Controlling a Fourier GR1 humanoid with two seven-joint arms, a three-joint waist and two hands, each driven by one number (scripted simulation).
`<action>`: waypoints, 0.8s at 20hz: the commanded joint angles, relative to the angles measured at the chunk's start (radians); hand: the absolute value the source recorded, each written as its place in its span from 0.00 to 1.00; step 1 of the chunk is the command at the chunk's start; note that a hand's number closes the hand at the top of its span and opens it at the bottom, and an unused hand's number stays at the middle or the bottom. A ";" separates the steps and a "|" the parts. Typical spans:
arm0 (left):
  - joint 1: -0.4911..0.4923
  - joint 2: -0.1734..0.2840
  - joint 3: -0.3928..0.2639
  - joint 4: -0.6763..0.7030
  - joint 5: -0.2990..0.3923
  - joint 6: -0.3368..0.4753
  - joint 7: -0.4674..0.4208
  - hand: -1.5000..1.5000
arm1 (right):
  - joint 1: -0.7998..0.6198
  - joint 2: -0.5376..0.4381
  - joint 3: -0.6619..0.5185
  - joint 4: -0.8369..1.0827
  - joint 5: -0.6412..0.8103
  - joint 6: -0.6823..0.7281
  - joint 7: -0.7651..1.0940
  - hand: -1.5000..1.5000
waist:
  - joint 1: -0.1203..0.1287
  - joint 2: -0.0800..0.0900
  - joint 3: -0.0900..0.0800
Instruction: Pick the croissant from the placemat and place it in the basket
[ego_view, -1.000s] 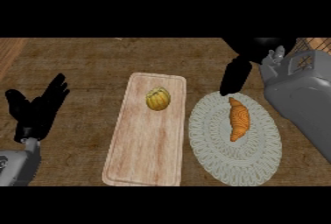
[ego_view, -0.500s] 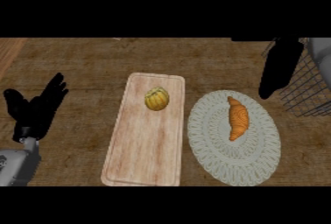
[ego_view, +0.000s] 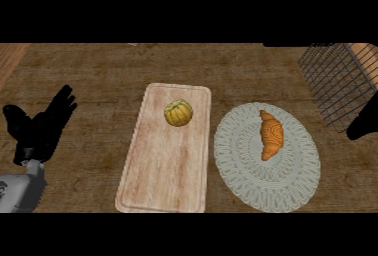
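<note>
On the placemat, croissant lies lengthwise.

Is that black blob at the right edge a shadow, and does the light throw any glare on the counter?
In the head view, the dark shape at the right edge beside the wire basket is cut off by the frame; it is my right hand, not a shadow. The light is soft and even: no glare on the wooden counter, only faint shading around the croissant on the placemat.
</note>
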 joint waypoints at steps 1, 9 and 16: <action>-0.007 0.007 0.023 0.008 -0.006 -0.030 -0.001 0.50 | 0.182 0.014 -0.041 -0.127 0.055 -0.026 -0.059 0.00 | 0.004 0.003 0.000; -0.016 -0.024 0.031 -0.008 -0.023 -0.034 0.030 0.50 | 0.366 0.120 0.025 -0.071 0.433 -0.194 -0.392 0.00 | 0.020 0.007 0.001; 0.002 -0.046 0.046 -0.001 -0.052 -0.041 0.000 0.50 | 0.403 0.265 0.069 0.088 0.561 -0.385 -0.543 0.00 | 0.022 0.007 0.000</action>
